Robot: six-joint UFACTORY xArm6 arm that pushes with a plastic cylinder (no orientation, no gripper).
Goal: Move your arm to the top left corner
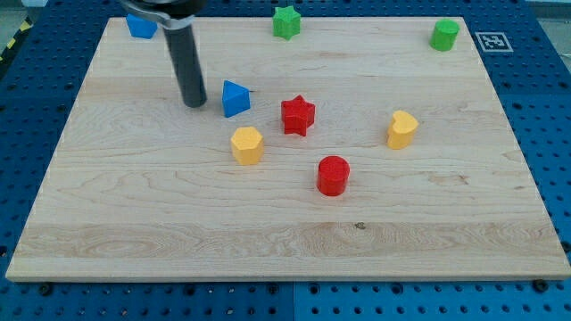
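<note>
My tip (194,103) rests on the wooden board (134,223) in its upper left part, just left of a blue triangular block (235,98) and apart from it. The dark rod rises from there to the view's top. A second blue block (140,25) sits near the board's top left corner, up and to the left of my tip, partly hidden by the arm.
A red star (298,115), a yellow hexagonal block (247,144) and a red cylinder (333,175) lie near the board's middle. A yellow block (401,129) is at the right. A green star (286,21) and a green cylinder (444,35) sit along the top edge.
</note>
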